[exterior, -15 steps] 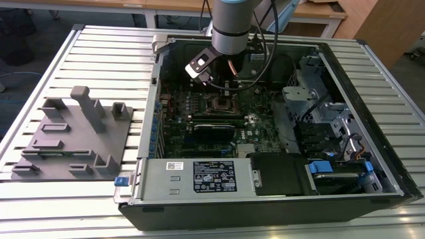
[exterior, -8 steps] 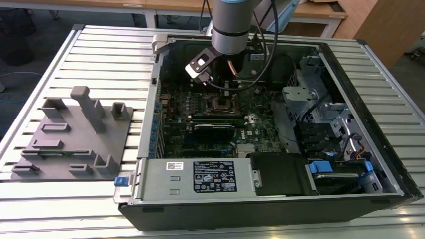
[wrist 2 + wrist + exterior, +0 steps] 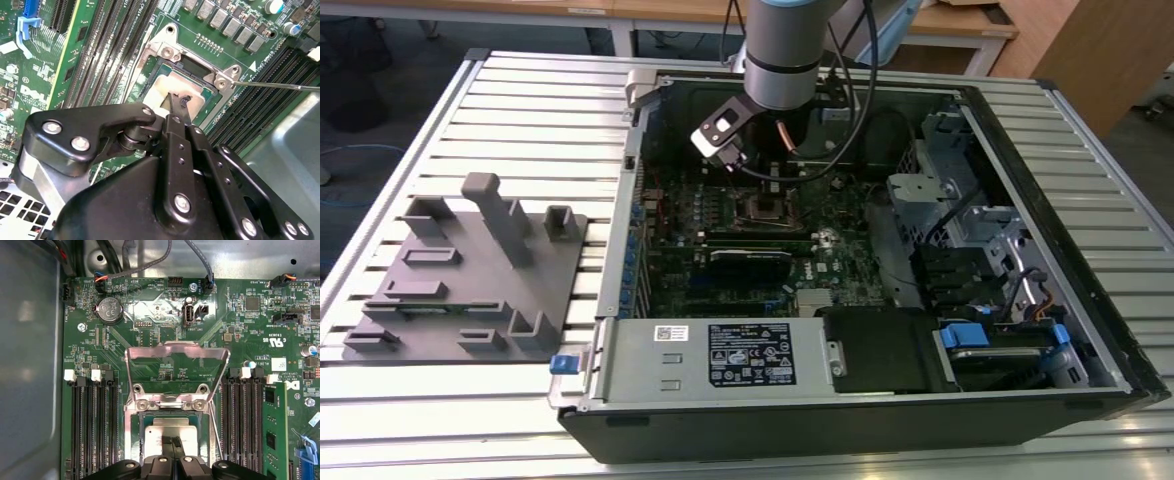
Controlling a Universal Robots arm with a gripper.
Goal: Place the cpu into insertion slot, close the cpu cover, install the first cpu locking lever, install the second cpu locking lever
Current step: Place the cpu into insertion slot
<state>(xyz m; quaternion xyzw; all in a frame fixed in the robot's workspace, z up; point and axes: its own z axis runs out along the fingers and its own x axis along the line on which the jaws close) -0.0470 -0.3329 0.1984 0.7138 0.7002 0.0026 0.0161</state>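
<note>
Two black fingers, pressed together, rest on the silver-grey square cpu, likely seating it in the metal-rimmed insertion slot; the silvery windowed cpu cover stands open.

Sticker on power supply: print unreadable. Green board: tiny white silkscreen codes, none sure. White triangle mark beside insertion slot.

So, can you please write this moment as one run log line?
cpu: in insertion slot | cpu cover: open | fingers: shut, over cpu
</note>
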